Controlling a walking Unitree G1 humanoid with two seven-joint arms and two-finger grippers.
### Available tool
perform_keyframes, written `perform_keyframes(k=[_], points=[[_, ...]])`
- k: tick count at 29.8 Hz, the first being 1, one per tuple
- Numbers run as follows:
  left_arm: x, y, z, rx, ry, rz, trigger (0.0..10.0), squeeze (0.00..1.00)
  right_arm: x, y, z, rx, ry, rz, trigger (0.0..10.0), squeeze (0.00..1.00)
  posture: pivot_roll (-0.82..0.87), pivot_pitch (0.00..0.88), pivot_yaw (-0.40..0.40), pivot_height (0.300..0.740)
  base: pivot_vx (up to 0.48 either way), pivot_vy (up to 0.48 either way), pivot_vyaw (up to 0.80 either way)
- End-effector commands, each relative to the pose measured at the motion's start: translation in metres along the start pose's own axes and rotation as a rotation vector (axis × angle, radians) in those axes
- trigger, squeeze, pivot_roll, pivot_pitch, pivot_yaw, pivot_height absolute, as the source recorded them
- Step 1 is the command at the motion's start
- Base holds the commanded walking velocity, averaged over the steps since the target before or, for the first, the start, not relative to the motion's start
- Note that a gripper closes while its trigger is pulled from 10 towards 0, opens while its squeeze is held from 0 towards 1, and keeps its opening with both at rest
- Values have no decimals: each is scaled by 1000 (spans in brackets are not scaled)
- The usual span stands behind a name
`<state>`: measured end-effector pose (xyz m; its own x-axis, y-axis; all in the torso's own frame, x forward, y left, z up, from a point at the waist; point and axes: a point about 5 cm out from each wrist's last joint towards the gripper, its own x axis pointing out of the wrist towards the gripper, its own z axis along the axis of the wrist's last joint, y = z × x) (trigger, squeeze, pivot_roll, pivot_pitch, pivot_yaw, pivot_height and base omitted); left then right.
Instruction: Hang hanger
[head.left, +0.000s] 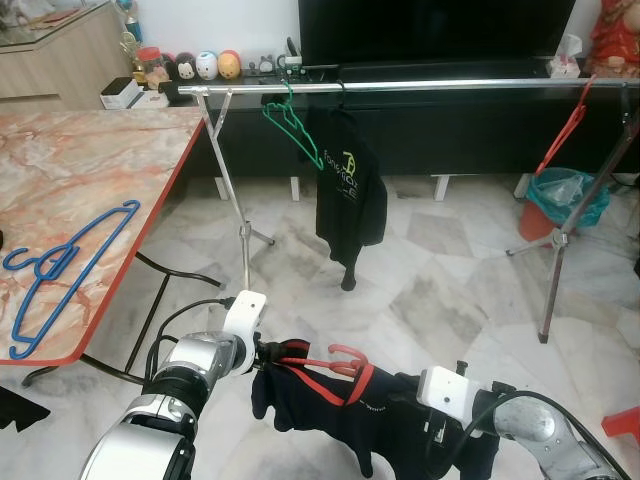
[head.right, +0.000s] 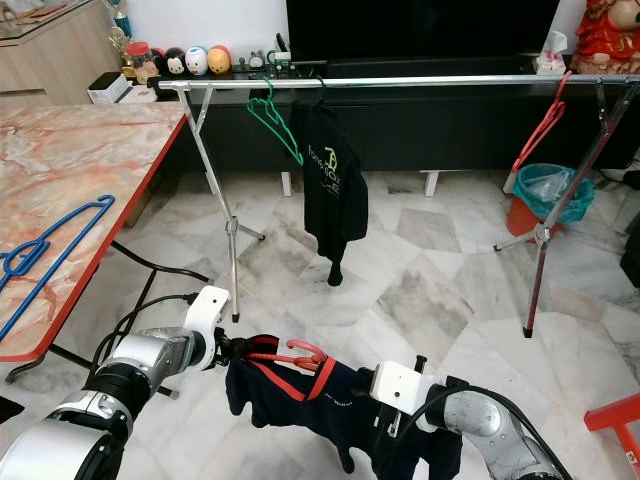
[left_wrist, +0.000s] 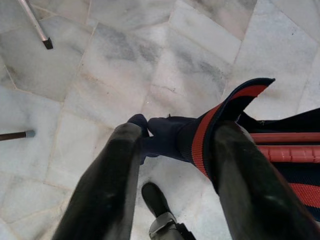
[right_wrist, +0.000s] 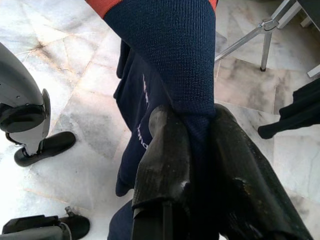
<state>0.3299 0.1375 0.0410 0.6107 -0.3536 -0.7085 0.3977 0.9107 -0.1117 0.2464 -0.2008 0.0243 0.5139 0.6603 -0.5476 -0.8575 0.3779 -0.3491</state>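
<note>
A navy shirt (head.left: 320, 405) with red trim is draped on a red hanger (head.left: 338, 358) and held low over the floor between my two grippers. My left gripper (head.left: 262, 355) is open at the shirt's left shoulder edge (left_wrist: 170, 137), beside the red hanger bar (left_wrist: 287, 150). My right gripper (right_wrist: 197, 135) is shut on a fold of the navy knit (right_wrist: 170, 50) at the other side. Ahead runs the silver clothes rail (head.left: 420, 87), carrying a green hanger (head.left: 295, 125), a black shirt (head.left: 350, 185) and a red hanger (head.left: 565, 135).
A marble-topped table (head.left: 90, 160) with a red edge stands on my left, with a blue hanger (head.left: 70, 265) lying on it. The rail's legs (head.left: 555, 250) stand on the tiled floor. An orange bin with a teal bag (head.left: 560, 200) sits at the right, and a black TV cabinet behind.
</note>
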Motion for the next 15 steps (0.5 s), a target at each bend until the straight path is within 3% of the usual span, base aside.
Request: perform_keyframes(k=[1,10,11,12,13,14,15], points=[[-1,2,-1,11,-7,-1,0,0,0,-5,6,-28,-32,-13,10000,0,-72,0,56,740,0,0,0],[0,-3,-3,-9,4,-62,0,0,1,-7,8,-34,-37,-19,10000,0,-70,0,58,740,0,0,0],[0,-4,-4,-16,6,-68,980,0,2,-7,9,-35,-38,-19,10000,0,-70,0,59,740,0,0,0],[0,-5,-4,-24,8,-75,6667,0,2,-8,9,-36,-39,-19,10000,0,-70,0,59,740,0,0,0],[1,-6,-5,-32,10,-80,6667,0,2,-8,9,-38,-41,-20,10000,0,-71,0,60,740,0,0,0],[1,-7,-6,-50,16,-88,10000,0,2,-8,10,-38,-43,-19,10000,0,-71,0,60,740,0,0,0],[1,-7,-7,-51,17,-89,10000,0,2,-8,10,-39,-43,-19,10000,0,-72,0,60,740,0,0,0]])
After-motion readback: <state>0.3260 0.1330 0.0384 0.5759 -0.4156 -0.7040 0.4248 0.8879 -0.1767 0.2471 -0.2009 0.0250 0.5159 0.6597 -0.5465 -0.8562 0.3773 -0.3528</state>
